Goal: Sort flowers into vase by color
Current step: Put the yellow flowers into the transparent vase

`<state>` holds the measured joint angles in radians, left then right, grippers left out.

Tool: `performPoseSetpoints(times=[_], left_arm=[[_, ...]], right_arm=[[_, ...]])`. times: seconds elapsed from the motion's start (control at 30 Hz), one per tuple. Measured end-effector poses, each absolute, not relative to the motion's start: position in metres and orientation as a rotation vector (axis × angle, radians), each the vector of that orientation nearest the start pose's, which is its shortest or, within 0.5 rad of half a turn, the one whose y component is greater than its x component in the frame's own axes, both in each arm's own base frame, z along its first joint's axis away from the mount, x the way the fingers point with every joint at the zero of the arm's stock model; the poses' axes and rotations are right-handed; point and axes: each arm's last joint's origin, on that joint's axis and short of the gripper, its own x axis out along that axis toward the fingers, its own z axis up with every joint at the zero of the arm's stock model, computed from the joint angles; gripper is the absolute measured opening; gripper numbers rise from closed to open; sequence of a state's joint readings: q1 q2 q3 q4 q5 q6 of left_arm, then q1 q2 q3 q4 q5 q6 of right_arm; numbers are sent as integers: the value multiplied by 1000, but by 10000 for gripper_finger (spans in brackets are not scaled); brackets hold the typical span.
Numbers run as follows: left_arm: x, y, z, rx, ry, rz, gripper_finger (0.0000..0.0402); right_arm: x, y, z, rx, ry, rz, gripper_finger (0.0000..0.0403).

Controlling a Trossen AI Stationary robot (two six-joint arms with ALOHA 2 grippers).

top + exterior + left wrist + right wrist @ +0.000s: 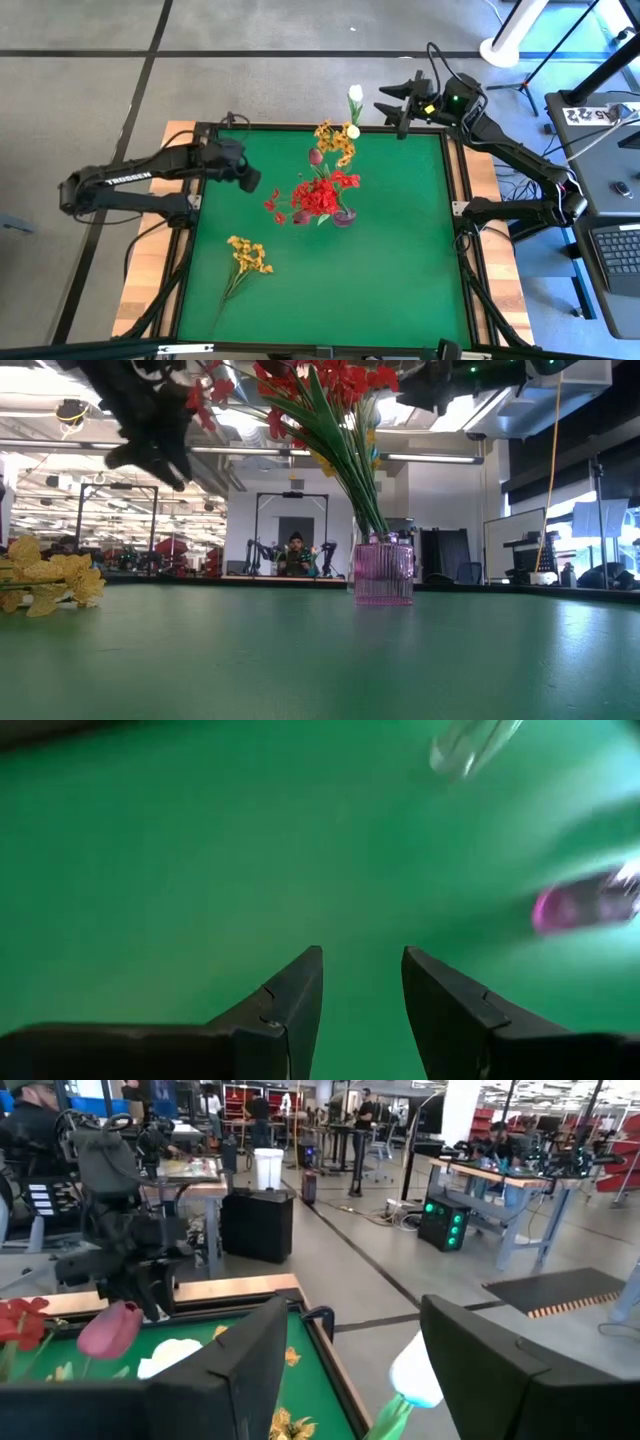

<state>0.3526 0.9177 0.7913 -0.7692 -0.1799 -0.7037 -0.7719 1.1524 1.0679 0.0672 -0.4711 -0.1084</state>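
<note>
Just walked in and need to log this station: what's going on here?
Two robot arms are sorting artificial flowers on a green table. A pink vase in the middle already holds red and dark pink blooms. One yellow flower lies on the mat. The left gripper hovers above the mat with open, empty jaws. The right gripper sits at the far edge, jaws open just short of a white tulip.
</note>
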Motion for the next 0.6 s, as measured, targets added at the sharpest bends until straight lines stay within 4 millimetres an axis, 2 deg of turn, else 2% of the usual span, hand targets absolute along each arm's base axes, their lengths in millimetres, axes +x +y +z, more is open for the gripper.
performPoseSetpoints(times=[0.13, 0.3, 0.4, 0.6], left_arm=[[158, 53, 263, -740, 795, 799, 133], [156, 42, 262, -756, 854, 781, 133], [155, 35, 260, -823, 883, 773, 133], [161, 14, 255, -853, 926, 732, 133]], right_arm=[[192, -168, 382, -65, 25, -289, 230], [193, -168, 381, -53, 31, -267, 230], [193, -167, 381, -38, 29, -252, 230], [193, -166, 381, -33, 33, -218, 230]])
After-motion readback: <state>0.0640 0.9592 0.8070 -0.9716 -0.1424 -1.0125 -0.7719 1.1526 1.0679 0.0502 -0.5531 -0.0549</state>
